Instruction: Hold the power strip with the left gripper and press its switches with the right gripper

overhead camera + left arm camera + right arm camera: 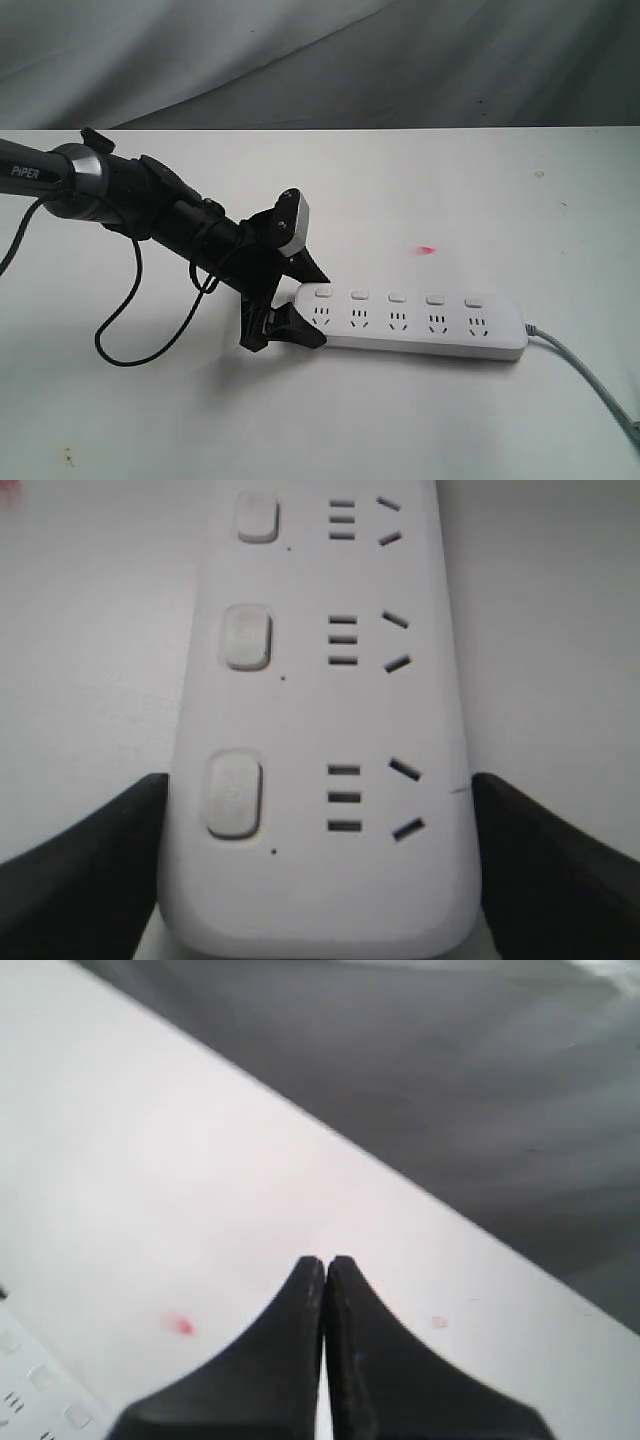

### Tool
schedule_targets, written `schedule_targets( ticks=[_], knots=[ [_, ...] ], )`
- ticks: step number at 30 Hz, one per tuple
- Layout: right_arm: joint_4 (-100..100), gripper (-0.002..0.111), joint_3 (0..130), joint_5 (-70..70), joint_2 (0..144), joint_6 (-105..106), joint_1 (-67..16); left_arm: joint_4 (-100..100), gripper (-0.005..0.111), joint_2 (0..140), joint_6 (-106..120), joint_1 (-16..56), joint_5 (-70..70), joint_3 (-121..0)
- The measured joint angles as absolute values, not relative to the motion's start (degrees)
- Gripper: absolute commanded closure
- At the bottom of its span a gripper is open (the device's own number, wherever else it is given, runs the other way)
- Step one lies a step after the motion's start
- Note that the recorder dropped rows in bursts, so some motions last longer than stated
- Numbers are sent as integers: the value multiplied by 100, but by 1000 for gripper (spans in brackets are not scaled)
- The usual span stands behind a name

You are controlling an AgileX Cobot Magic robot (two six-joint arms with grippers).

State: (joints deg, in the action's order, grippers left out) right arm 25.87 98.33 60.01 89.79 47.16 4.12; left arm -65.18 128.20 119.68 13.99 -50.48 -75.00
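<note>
Tabletop (pixel 330 430) lies bare nearest the exterior view; behind it the left gripper (pixel 314 312) straddles the rounded end of the power strip (pixel 430 325); the strip runs flat away from the jaws, with its five switches (pixel 397 297) in a row and its grey cord (pixel 590 375) leaving the far end; the right gripper is out of this view.

Left wrist view: the left gripper (pixel 320 790) is spread wide, one jaw against each long side of the power strip (pixel 300 910), and the nearest of the switches (pixel 233 792) lies between them; I judge the hold made.

Right wrist view: the right gripper (pixel 325 1268) is closed tight on nothing, above bare table near a red spot (pixel 180 1325); a corner of the power strip (pixel 28 1392) lies off to one side, untouched; the pressing seems wholly left to do, though no switch shows its state.
</note>
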Motion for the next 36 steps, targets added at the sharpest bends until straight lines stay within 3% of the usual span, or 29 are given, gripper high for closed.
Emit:
schedule_targets(
  ticks=[10,20,36],
  knots=[
    [3662,106,9015,6348,10495,6500,399,-6518,107,12820,11968,1399,-5048,-7500],
    [4922,58,8960,6215,11536,8121,-331,-6518,107,12820,11968,1399,-5048,-7500],
    [5537,56,8948,5919,12250,8634,-1125,-6518,107,12820,11968,1399,-5048,-7500]
  ],
)
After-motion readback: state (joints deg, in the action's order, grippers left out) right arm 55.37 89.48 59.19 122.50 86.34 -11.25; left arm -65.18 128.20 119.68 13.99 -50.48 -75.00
